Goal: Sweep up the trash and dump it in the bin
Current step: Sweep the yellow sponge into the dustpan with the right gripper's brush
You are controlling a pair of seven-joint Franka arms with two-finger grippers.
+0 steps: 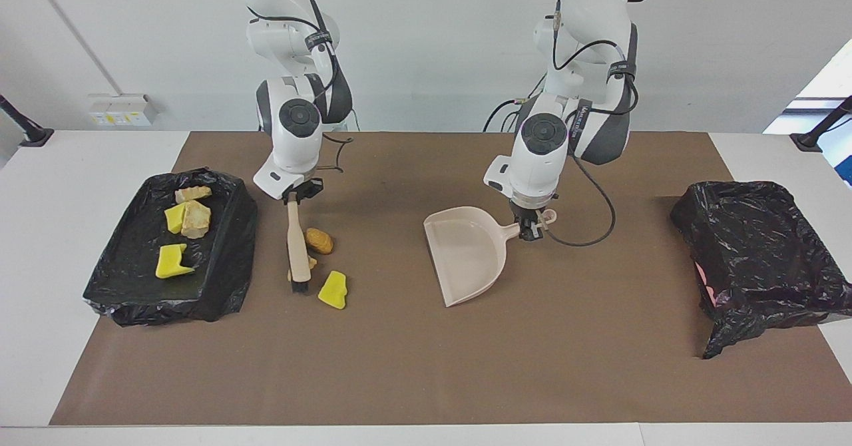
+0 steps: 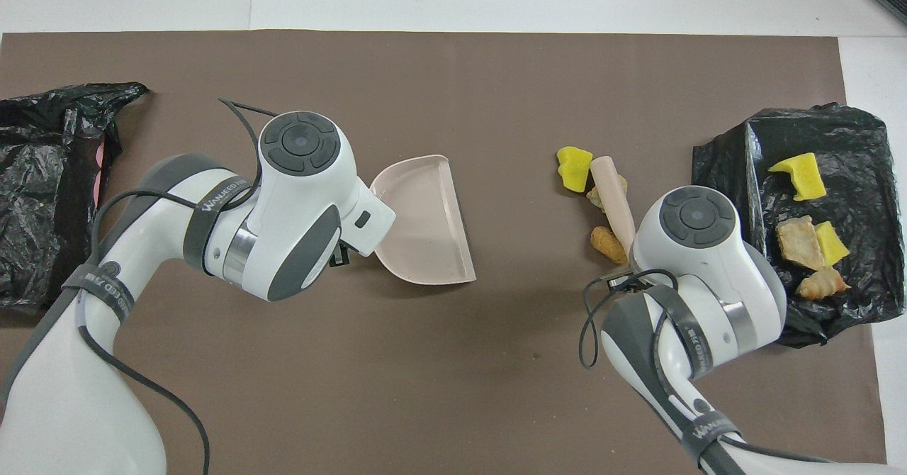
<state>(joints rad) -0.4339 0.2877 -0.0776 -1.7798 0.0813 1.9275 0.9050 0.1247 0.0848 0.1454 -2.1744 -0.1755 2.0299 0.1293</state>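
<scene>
Beige brush (image 1: 297, 246), clamped in the right gripper (image 1: 293, 195), stands beside three loose trash (image 1: 333, 290) scraps. The left gripper (image 1: 530, 227) clamps the dustpan (image 1: 466, 259) handle; strokes should run low toward its open lip.

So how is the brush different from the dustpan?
The brush is a thin stick with dark bristles at its tip, while the dustpan is a wide, flat scoop. The brush is right among the loose scraps, but the dustpan sits apart from them with nothing in it. The right gripper holds the brush; the left gripper holds the dustpan's handle. Both are the same pale beige.
</scene>
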